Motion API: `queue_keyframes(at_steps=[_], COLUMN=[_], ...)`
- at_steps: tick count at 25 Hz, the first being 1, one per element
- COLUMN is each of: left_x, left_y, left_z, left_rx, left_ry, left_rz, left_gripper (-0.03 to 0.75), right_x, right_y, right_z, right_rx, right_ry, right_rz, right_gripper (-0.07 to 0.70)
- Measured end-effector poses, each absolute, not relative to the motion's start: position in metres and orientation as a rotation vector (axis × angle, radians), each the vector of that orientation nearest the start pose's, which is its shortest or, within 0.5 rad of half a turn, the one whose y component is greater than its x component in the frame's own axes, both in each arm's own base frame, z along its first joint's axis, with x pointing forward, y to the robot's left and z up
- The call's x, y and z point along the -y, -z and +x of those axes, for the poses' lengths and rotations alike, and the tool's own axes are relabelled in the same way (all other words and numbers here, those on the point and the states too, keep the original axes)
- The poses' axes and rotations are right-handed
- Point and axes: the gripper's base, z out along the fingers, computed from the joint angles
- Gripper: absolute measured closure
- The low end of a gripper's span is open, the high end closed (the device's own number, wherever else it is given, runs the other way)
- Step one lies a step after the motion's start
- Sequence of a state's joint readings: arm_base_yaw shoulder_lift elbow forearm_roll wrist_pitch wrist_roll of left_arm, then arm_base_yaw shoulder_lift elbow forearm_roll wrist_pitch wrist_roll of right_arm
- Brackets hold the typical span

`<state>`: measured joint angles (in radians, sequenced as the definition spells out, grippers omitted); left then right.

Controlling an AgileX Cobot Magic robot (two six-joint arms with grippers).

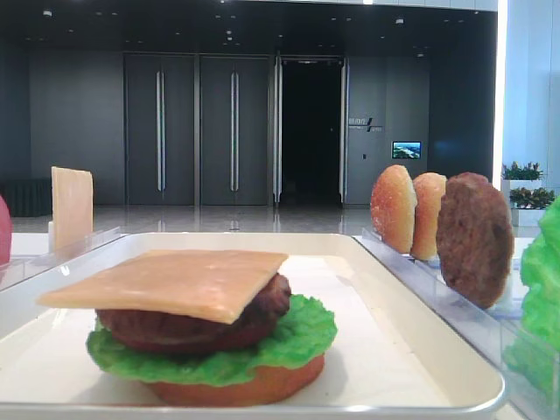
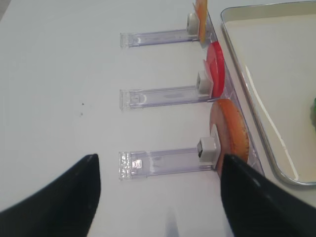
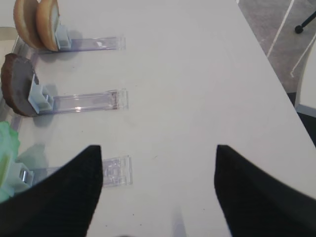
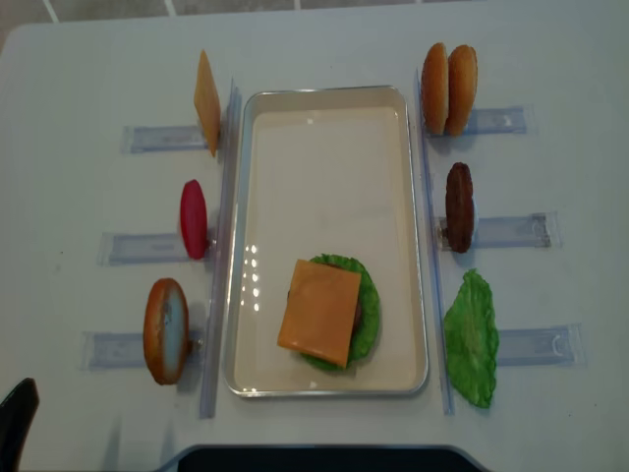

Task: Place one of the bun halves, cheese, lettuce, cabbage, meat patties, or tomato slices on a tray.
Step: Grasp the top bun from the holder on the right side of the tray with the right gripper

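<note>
A stack of bottom bun, lettuce [image 4: 368,324], patty and cheese [image 4: 319,312] was seen on the tray [image 4: 329,99], so a bun top was judged the next piece. The right end effector [image 3: 159,168] was held partly open and empty over bare worktop [image 3: 197,74]; the left end effector [image 2: 159,177] likewise, but wide open. The bun halves [image 4: 448,88] were stood upright in the far right rack [image 4: 496,120]; a grasp across one dome was advised. The spare meat patty [image 4: 459,206] and loose green leaf [image 4: 472,339] were set between.

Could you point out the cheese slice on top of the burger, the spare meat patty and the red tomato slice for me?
cheese slice [image 4: 319,312]: overhead view, middle of its flat top.
meat patty [image 4: 459,206]: overhead view, upper edge of the disc standing in its rack.
tomato slice [image 4: 194,218]: overhead view, its red rim.
</note>
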<state>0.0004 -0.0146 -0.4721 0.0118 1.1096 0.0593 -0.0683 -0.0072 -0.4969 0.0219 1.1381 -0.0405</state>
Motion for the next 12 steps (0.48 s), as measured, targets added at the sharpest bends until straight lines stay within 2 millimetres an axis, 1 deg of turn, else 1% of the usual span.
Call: queue_keyframes(at_steps=[7, 10, 12], left_x=[-0.001, -0.001, -0.001], left_y=[-0.266, -0.266, -0.266], left_z=[-0.006, -0.006, -0.006], left_rx=[-2.106, -2.106, -2.106], left_ry=[-0.050, -0.050, -0.050], left_rz=[0.061, 0.061, 0.061], left_gripper=[0.139, 0.139, 0.139], right_x=[-0.004, -0.004, -0.003], right_y=[-0.270, -0.273, -0.278], right_z=[-0.007, 0.007, 0.020], right_rx=[-2.132, -2.220, -2.288], right_ry=[0.014, -0.005, -0.014], right_rz=[0.026, 0.029, 0.033], right_gripper=[0.144, 0.144, 0.144])
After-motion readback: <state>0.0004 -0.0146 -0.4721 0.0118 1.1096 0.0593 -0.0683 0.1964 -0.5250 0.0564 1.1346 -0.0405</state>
